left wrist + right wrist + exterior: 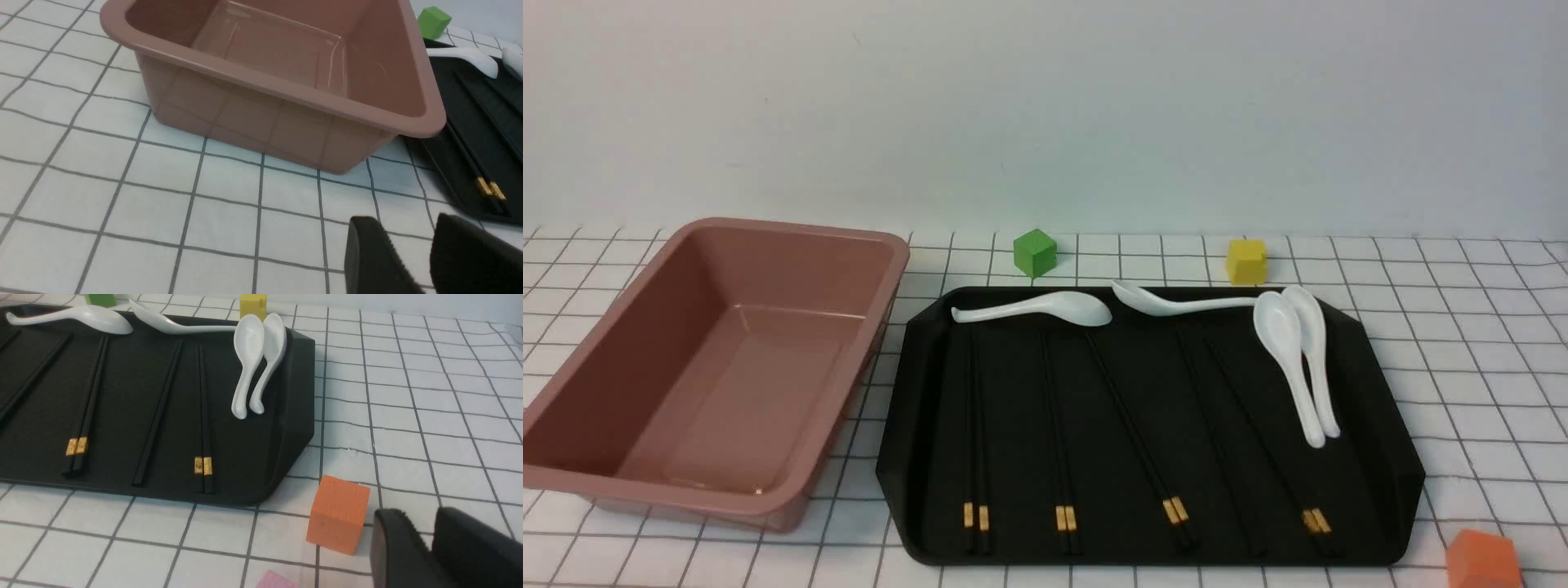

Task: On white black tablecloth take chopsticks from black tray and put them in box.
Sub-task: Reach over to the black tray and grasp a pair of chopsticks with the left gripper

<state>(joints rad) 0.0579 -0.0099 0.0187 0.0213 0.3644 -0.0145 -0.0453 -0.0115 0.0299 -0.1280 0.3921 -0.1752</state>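
On the white, black-gridded tablecloth (1462, 343) lies the black tray (1388, 441). Several pairs of black chopsticks (1058, 425) with gold bands lie lengthwise on it. The pink-brown box (768, 269) stands empty to the tray's left. Neither gripper shows in the front view. In the left wrist view my left gripper (404, 222) hovers open over bare cloth near the box (265, 122) and the tray's corner (433, 155), with more than one chopstick pair (470, 163) in sight. My right gripper (416, 514) is narrowly open and empty beside the tray (286, 428) and its chopsticks (203, 416).
White spoons (1045, 309) (1290, 359) lie across the tray's far end and right side. A green cube (1035, 252) and a yellow cube (1247, 260) stand behind the tray. An orange cube (1484, 559) (337, 514) sits by the tray's near right corner, close to my right gripper.
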